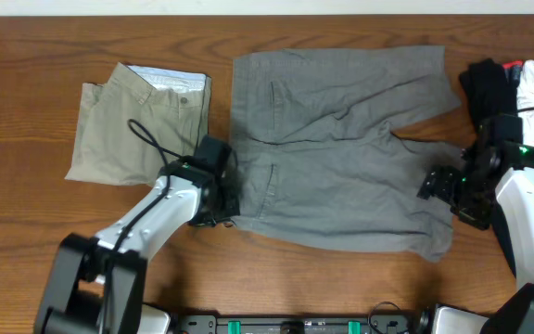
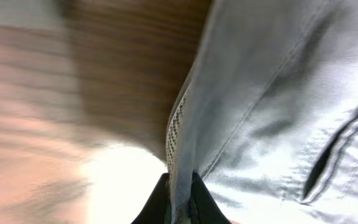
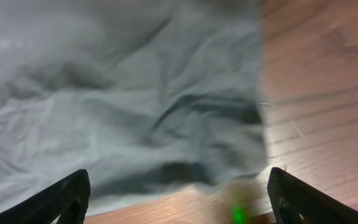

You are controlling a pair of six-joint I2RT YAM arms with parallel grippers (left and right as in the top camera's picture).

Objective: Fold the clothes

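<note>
Left jaws pinching grey shorts, right jaws spread above them

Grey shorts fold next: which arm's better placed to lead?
Left, probably. The left gripper is shut on the grey shorts at the waistband edge, ready to lift. The right gripper hangs open above the leg hem, gripping nothing.

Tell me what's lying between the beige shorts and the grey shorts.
Only a narrow strip of bare wooden table, seen in the overhead view. At its near end the left gripper is shut on the edge of the grey shorts.
</note>
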